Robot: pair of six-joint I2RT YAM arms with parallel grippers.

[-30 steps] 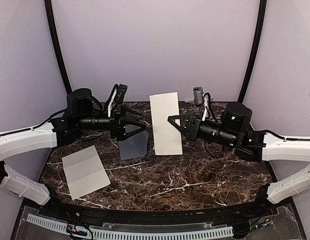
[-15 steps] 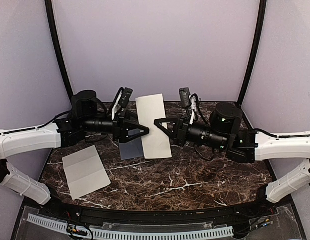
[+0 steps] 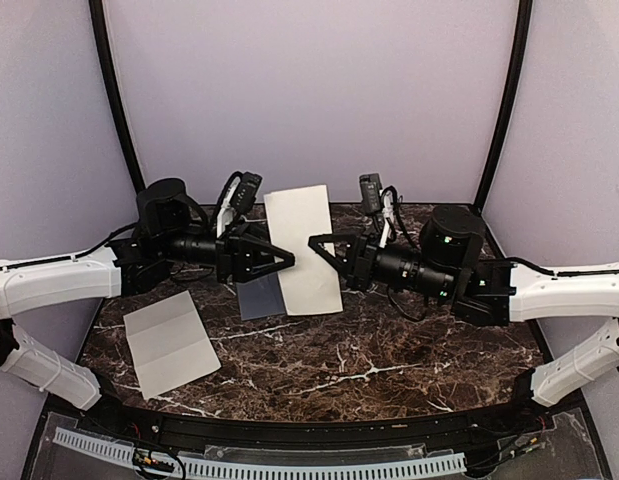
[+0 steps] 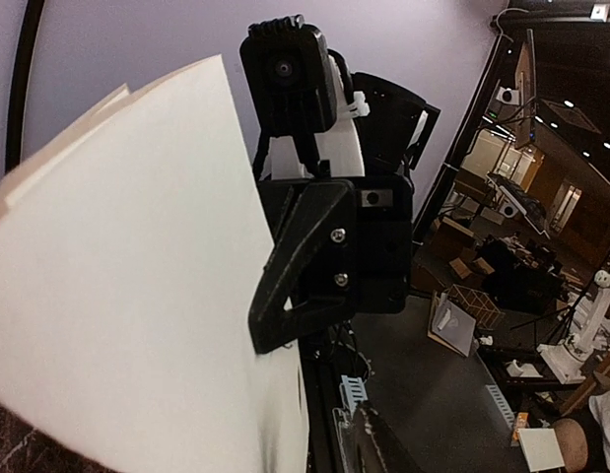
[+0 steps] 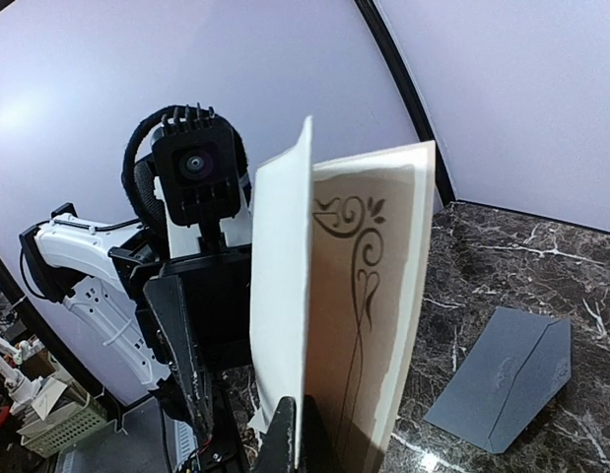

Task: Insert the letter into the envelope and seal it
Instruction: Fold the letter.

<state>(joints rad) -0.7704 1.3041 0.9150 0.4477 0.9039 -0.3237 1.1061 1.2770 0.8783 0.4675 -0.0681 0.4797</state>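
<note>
The letter [image 3: 302,250] is a folded cream sheet with a dark curling ornament [image 5: 359,296]. It is held upright above the table between the two arms. My right gripper [image 3: 315,243] is shut on its right edge, and the fingertips [image 5: 303,434] pinch the fold. My left gripper [image 3: 287,262] reaches the letter's left edge. One of its fingers [image 5: 181,355] stands apart from the paper, so the jaws are partly open around that edge. The slate-grey envelope [image 3: 259,298] lies flat on the table under the left gripper, partly hidden by the letter, and it is clear in the right wrist view [image 5: 502,379].
A second cream sheet [image 3: 169,342] with a crease lies flat at the front left of the dark marble table [image 3: 389,350]. Purple walls close in the back and both sides.
My right gripper has carried the letter to the left and up to the left gripper. The left jaws have narrowed around the letter's edge. The envelope and the second sheet have not moved.
</note>
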